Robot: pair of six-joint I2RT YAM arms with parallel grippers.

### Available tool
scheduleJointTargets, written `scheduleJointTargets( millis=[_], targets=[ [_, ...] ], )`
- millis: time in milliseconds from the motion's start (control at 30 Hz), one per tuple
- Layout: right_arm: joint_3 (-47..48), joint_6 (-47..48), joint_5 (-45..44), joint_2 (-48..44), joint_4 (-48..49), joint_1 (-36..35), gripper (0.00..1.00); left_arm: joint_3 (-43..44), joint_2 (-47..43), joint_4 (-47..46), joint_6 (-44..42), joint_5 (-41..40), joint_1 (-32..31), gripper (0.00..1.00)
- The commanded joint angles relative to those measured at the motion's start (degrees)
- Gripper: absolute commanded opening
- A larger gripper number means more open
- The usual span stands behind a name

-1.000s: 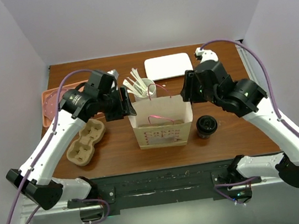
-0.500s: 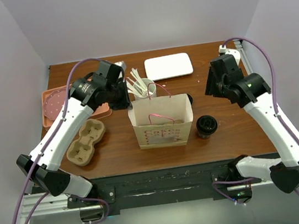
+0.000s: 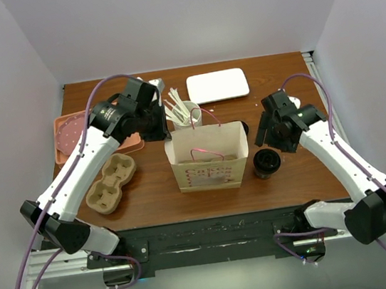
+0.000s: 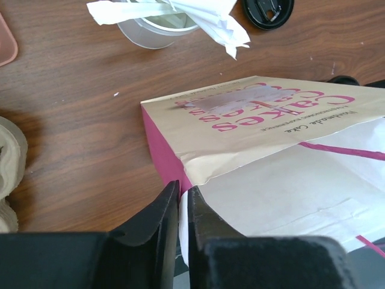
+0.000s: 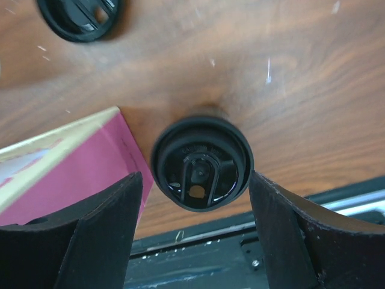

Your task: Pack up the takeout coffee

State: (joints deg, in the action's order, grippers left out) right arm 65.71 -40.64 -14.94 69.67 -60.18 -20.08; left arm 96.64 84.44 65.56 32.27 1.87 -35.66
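Observation:
The takeout coffee, a short dark cup with a black lid, stands on the table right of the paper bag. My right gripper hangs just above it, open. In the right wrist view the lid lies between my spread fingers, which do not touch it. My left gripper is shut on the bag's left rim. In the left wrist view its fingers pinch the bag's paper edge.
A white cup of stirrers stands behind the bag, beside a loose black lid. A white tray is at the back, a pink tray at far left. A cardboard cup carrier lies front left.
My right gripper left the bag's right side, swung out to the back right, then came down over the coffee. My left gripper shifted slightly back and closed on the bag's rim.

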Motion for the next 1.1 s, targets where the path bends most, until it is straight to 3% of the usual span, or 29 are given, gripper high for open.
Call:
scheduleJointTargets(
  millis=[0,233,800,1067],
  targets=[
    [-3.0,-7.6,0.5,-1.1,1.2,0.2,0.75,-0.2,-1.8,-1.8,-2.2,3.5,0.0,0.22],
    [-5.3,-9.9,-0.6,-1.8,1.6,0.2,0.77,1.1,-1.4,-1.6,-3.3,4.9,0.0,0.36],
    [-6.2,-10.2,-2.5,0.8,2.0,0.2,0.8,1.1,-2.7,1.0,-3.0,2.2,0.2,0.53],
    [-7.6,-9.5,-2.3,0.7,2.9,0.0,0.8,-0.1,-4.6,0.5,-1.8,2.0,0.1,0.55]
  ],
)
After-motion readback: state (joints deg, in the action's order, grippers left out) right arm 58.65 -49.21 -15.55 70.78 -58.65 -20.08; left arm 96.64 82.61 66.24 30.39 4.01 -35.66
